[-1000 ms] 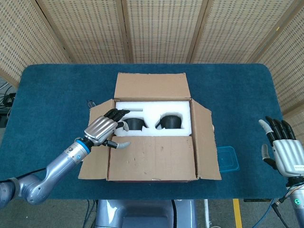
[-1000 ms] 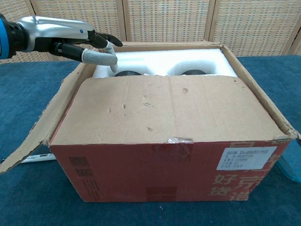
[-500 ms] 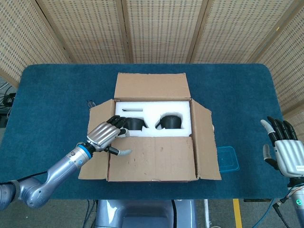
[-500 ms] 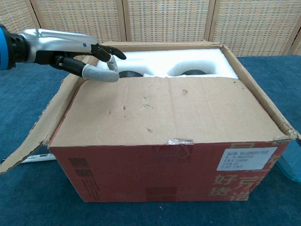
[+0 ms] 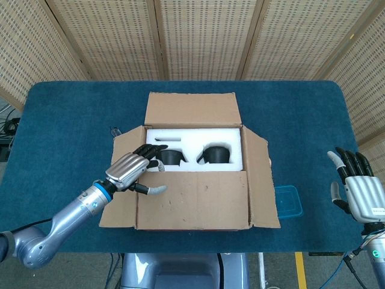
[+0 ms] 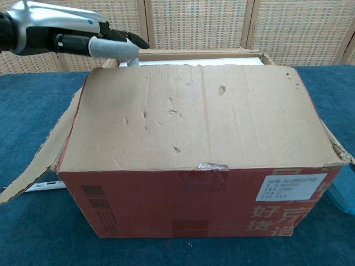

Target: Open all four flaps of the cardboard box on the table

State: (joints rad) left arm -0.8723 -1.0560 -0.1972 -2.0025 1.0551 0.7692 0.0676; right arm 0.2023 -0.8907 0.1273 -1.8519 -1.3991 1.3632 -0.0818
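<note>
My left fingers (image 5: 150,158) curl over the near flap's (image 5: 192,198) far edge, thumb on top — gripping dented brown cardboard. My left hand (image 5: 131,170) sits at the box's (image 6: 194,194) left corner. Inside, white foam (image 5: 195,141) holds two round black hollows. Three flaps lie spread; the box stands mid-counter (image 5: 72,120), blue felt. My right hand (image 5: 356,188) is empty, fingers apart.
</note>
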